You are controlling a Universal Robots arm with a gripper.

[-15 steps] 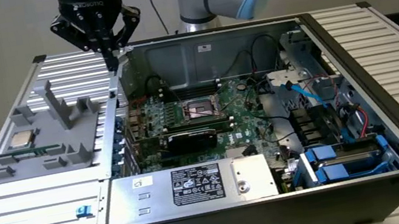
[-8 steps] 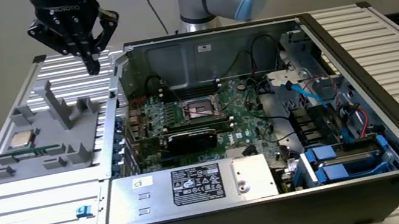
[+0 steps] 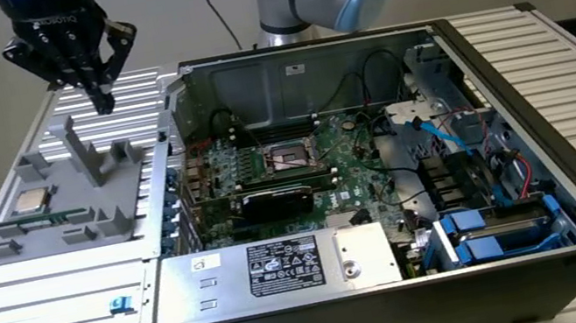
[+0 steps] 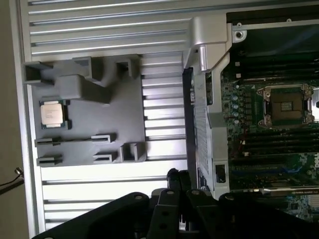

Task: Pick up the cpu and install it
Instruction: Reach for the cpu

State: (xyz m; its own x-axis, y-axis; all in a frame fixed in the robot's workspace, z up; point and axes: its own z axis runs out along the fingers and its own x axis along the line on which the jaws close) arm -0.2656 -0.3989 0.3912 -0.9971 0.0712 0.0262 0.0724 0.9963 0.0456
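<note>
While the gripper (image 3: 103,94) hangs high over the table (image 3: 52,301), its two fingers are pressed tight together and hold nothing. In the wrist view the gripper (image 4: 178,180) is over the bare slats, between the grey holder (image 4: 109,124) and the side wall of the computer case (image 4: 199,99).

The chip (image 3: 31,200) lies flat on the grey holder (image 3: 108,213), on the side far from the case, so it has not been picked up yet. The wrist view shows the chip (image 4: 52,113) sitting square in its little seat, well apart from the gripper.

The job in hand looks like the reach for the chip. To do it well, the fingers would need to spread before they go down, because shut fingers would only bump the shiny top. They should come straight down over the chip and take it by its thin edges, softly, as it is flat and sits low.

A tall grey post (image 3: 85,153) stands up from the holder between the gripper and the chip, and it could get knocked on a low path. Small grey blocks (image 3: 78,234) stand close around the chip too.

Inside the open computer case (image 3: 543,125) the square socket (image 3: 293,156) sits bare on the green board. A black card (image 3: 277,199) lies just beside it, and a big silver box (image 3: 271,267) with a white label is near the front. Loose wires (image 3: 368,76) hang near the socket, and the case walls stand high around it
</note>
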